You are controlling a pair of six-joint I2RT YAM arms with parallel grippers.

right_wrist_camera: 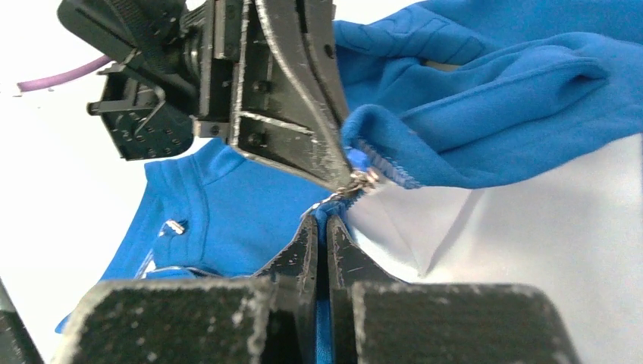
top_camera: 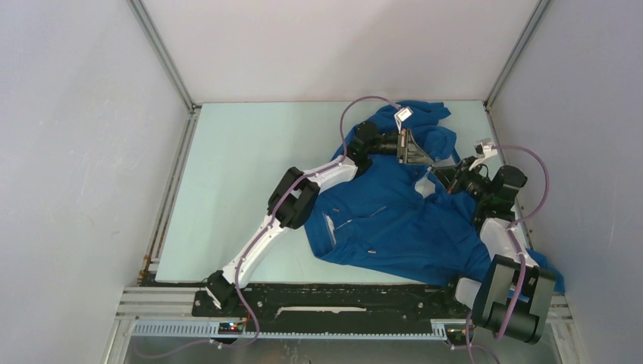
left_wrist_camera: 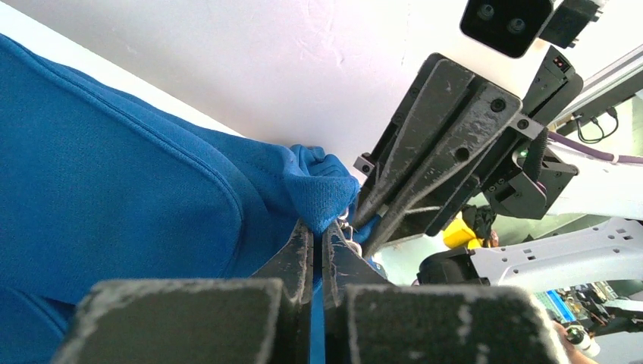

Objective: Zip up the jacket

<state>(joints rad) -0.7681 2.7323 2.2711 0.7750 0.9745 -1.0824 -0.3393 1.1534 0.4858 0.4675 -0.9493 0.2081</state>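
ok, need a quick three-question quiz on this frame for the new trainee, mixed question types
1. True or false: the left hand is open.
2. Where on the jacket do the left hand and right hand meet? A) a sleeve cuff B) the zipper pull C) a pocket
3. Fill in: the jacket lies on the ___ half of the table.

Key: 1 false, it is shut on the jacket. 2 B. 3 right.
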